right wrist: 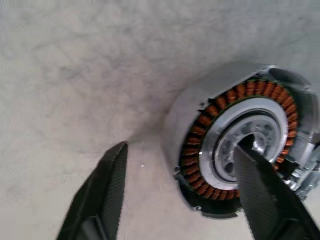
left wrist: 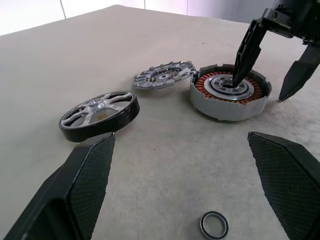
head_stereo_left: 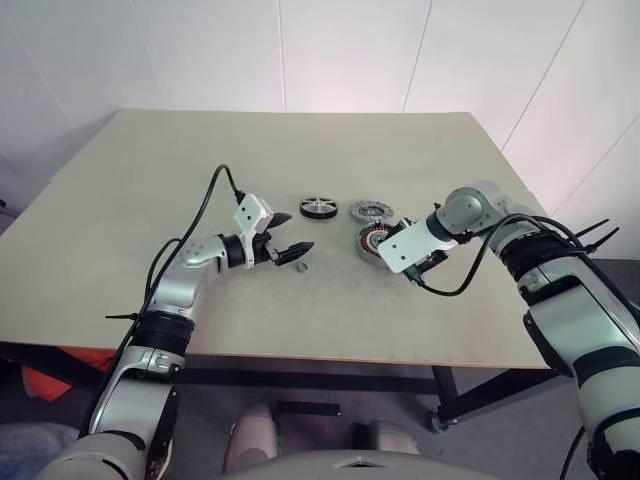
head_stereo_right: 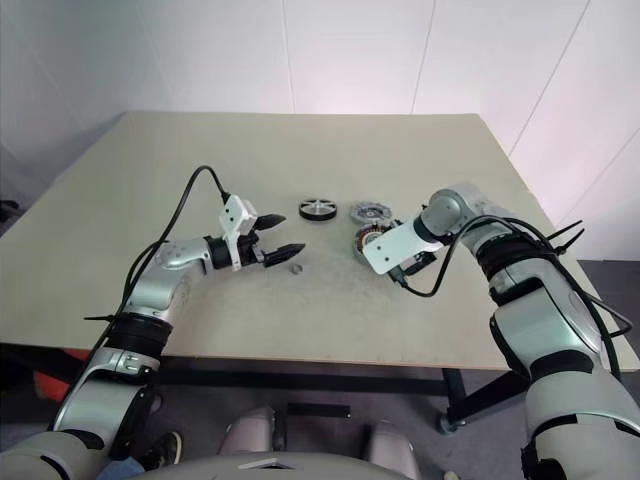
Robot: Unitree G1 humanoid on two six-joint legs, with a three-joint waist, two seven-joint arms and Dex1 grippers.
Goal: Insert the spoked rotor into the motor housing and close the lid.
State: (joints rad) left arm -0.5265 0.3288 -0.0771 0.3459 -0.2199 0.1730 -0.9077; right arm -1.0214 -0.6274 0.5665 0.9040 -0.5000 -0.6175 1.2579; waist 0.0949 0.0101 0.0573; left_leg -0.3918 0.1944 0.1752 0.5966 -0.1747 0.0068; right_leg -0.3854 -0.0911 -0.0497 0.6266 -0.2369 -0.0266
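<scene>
1. The right gripper [left wrist: 272,57] has its fingers apart, straddling the wall of the one motor housing [left wrist: 230,93] at centre right of the frame: one finger dips into the silver centre, the other stands outside.
2. The left gripper [head_stereo_left: 290,251] is wide open and empty, left of centre.
3. One washer [left wrist: 214,225] lies just beside it.
4. One spoked rotor [head_stereo_left: 319,207] and one lid [head_stereo_left: 371,211] lie on the table [head_stereo_left: 150,160] above the housing.

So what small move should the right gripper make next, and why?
Probably close on the housing wall: the right gripper straddles it, open, one finger in the centre bore, the other outside. The rotor lies untouched nearby.
</scene>
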